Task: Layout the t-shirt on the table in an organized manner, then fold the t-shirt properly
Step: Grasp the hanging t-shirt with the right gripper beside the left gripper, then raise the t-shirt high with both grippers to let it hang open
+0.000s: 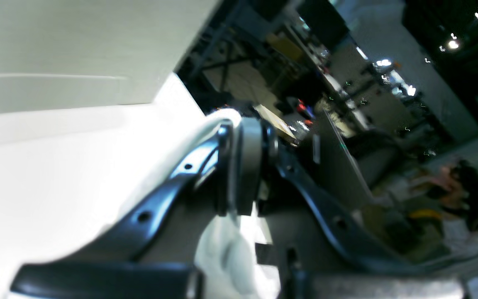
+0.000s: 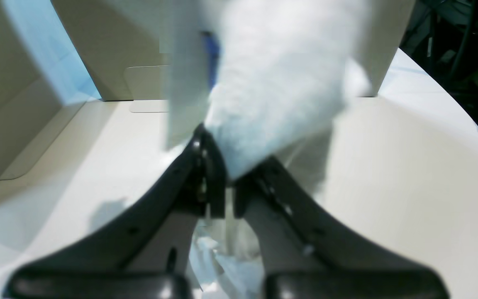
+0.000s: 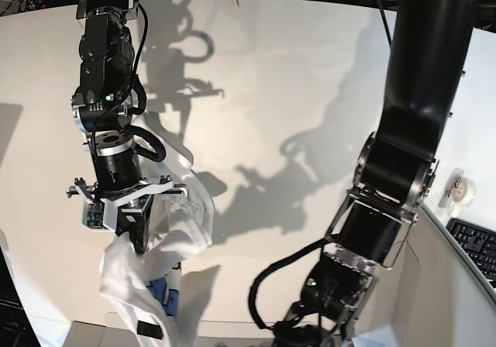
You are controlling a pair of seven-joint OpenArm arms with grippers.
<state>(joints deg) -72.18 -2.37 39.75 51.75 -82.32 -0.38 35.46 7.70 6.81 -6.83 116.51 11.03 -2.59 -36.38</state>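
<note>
From the left wrist camera we see our left gripper (image 1: 245,166) with its jaws drawn together on a fold of white cloth, the t-shirt (image 1: 218,253), which bulges between the dark fingers (image 1: 160,203) and trails down toward the camera; beyond the tips lies only the cluttered room, so this arm is turned away from the table (image 1: 48,174), whose pale surface fills the left of the view. From the right wrist camera our right gripper (image 2: 218,174) is likewise clenched, and the t-shirt (image 2: 280,83) rises from the pinch as a broad blurred sheet that hides the far wall, with a thin streak of blue print at its left edge; the table (image 2: 409,174) spreads bare beneath and to both sides. From the base view the right gripper (image 3: 139,235) hangs low at the near left, the t-shirt (image 3: 182,215) draped around and below it in a bunched column whose long axis runs roughly vertical (a dark label shows near the bottom), while the table (image 3: 294,76) stretches away behind; the left arm's pincer sits at the lower edge and is too hidden here to judge. We reckon the shirt is lifted, not yet laid out, and the coming move turns on drawing the two pinches apart so the cloth opens.
</note>
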